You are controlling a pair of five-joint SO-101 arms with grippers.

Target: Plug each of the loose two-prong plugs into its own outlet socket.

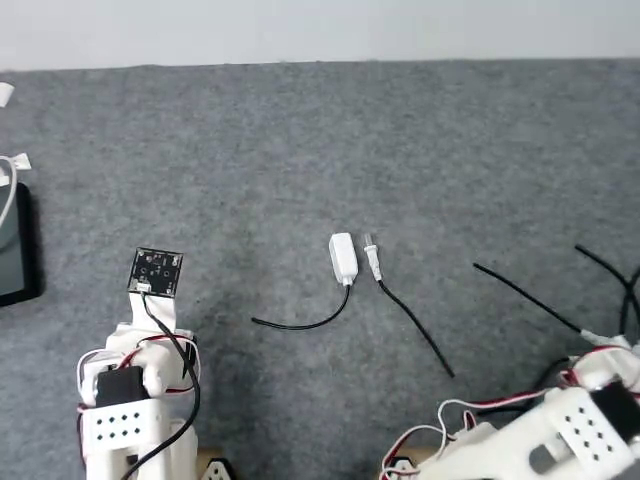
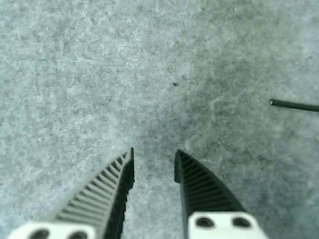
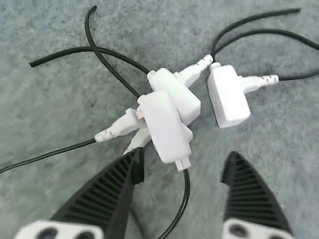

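From above, a white socket and a loose plug lie side by side, unjoined, at the middle of the table. The left gripper hangs over bare table, jaws apart and empty. The right gripper, jaws wide, hovers above a tangled heap of sockets. Nothing is grasped yet; next, I'd guess, it must single out one plug.

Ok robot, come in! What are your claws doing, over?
Left claw open over bare mat. Right claw open above heap of plugs and sockets. One plug beside a socket, unplugged. Crossed cords may snag.
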